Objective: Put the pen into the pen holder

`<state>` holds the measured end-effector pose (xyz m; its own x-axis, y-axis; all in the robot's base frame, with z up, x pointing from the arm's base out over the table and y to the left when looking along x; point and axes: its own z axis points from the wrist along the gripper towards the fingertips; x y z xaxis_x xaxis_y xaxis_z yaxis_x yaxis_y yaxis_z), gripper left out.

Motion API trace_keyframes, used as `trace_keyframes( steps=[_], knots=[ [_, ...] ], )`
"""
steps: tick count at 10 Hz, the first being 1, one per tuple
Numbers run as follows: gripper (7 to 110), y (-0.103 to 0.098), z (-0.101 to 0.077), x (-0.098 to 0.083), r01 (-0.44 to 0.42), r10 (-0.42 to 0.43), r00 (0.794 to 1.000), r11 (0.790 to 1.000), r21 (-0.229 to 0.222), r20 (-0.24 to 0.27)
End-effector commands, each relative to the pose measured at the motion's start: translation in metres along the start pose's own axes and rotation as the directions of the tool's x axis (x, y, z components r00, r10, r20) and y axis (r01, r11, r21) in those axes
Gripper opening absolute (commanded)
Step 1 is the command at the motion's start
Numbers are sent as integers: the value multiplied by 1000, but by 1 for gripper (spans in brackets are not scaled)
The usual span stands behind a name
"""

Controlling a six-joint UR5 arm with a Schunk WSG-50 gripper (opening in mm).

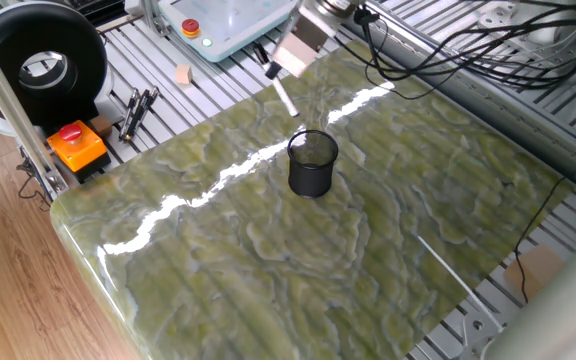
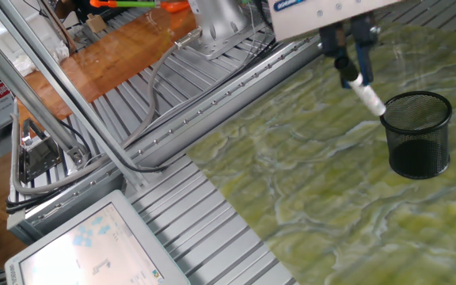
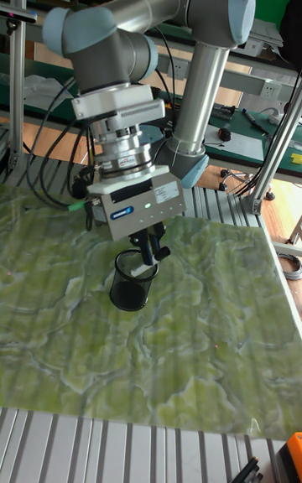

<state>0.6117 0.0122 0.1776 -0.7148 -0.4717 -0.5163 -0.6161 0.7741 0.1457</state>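
Observation:
The pen [image 2: 368, 96] is a white-barrelled marker hanging tilted in the air, with my gripper [image 2: 351, 66] shut on its upper part. Its lower end sits just beside the near rim of the pen holder [image 2: 416, 134], a black wire-mesh cup standing upright on the green marbled table. In one fixed view the pen [image 1: 285, 98] slants down from the gripper [image 1: 276, 68] towards the holder [image 1: 312, 165], ending a little short of it. In the tall view the gripper [image 3: 148, 251] hangs right over the holder's [image 3: 128, 282] rim; the pen is visible there.
A group of dark pens [image 1: 136, 110], an orange button box [image 1: 76, 146] and a black spool [image 1: 38, 62] lie off the table's left edge. Cables [image 1: 448, 40] run behind the table, and a cardboard box [image 1: 531, 272] sits at the right.

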Motion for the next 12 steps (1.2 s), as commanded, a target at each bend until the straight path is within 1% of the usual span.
trace_keyframes(
  steps=[1, 2, 3, 4, 5, 6, 7, 8, 9, 10, 11, 12],
  knots=[
    [7, -15, 12, 23, 24, -24, 999, 1000, 0, -44],
    [7, -15, 19, 25, 29, -29, 998, 1000, 3, -60],
    [7, -7, 26, 19, 26, -27, 998, 1000, -12, -51],
    [7, 7, 28, 11, 17, -18, 999, 999, -38, -32],
    [7, 15, 21, 6, 4, -5, 999, 999, -36, -33],
    [7, 24, 11, 1, -18, 17, 999, 999, -30, -38],
    [7, 30, 0, -2, -42, 41, 998, 999, -6, -53],
    [7, 35, -5, -4, -58, 58, 997, 998, 4, -60],
    [7, 37, -5, 4, -64, 64, 994, 998, 1, -93],
    [7, 39, -3, 21, -64, 61, 986, 998, -16, -155],
    [7, 43, 4, 27, -72, 66, 984, 997, -29, -167],
    [7, 42, 7, 34, -70, 65, 981, 997, -25, -181]
  ],
)
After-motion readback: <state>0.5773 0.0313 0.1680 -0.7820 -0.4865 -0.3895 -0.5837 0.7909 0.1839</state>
